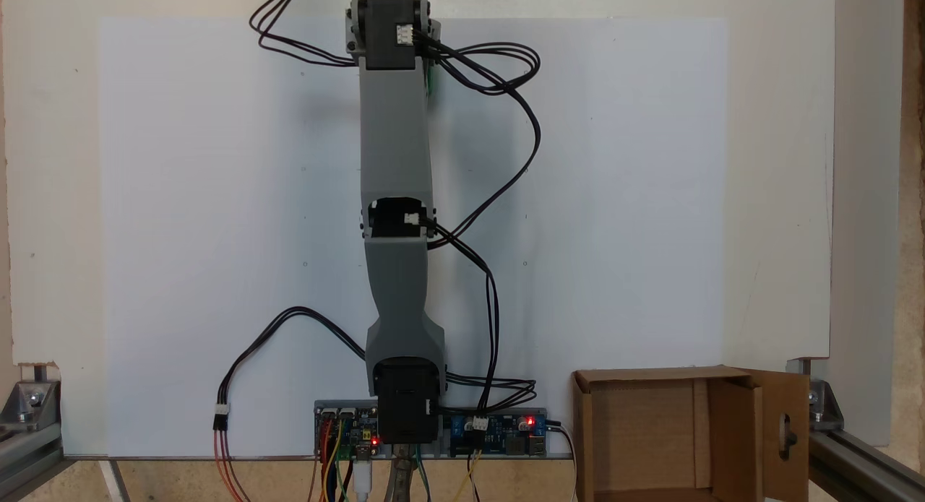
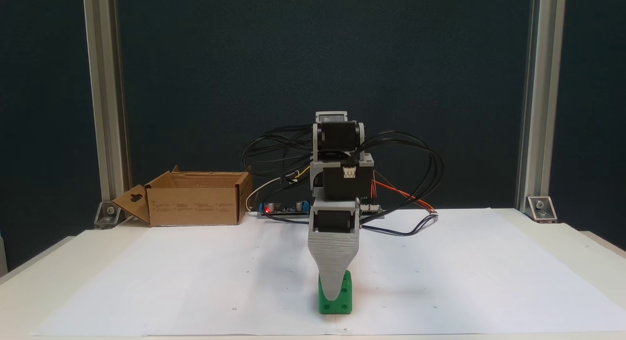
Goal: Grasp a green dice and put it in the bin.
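One green dice (image 2: 335, 301) sits directly beneath and behind the gripper (image 2: 334, 292), whose jaw opening I cannot tell.

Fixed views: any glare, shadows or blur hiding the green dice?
In the low front fixed view the green dice is sharp and evenly lit, with a faint shadow on the white paper; the grey gripper covers its middle. In the top-down fixed view the paper looks washed out, the arm casts a soft shadow, and only a green sliver shows beside it.
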Motion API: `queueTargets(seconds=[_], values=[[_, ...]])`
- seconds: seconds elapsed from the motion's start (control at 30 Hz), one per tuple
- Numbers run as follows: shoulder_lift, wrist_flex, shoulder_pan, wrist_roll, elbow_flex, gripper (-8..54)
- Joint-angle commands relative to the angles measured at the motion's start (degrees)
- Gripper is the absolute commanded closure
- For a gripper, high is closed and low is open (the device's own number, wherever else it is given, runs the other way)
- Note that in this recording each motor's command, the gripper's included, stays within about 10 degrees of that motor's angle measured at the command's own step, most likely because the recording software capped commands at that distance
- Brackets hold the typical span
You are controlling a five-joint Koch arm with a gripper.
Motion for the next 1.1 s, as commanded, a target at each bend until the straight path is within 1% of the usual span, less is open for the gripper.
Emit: queueTargets(seconds=[0.0, 1.07], values=[[0.44, 0.53, 0.09, 1.49, -3.96, 0.6], [-1.93, -4.13, 0.97, 0.53, -3.96, 1.1]])
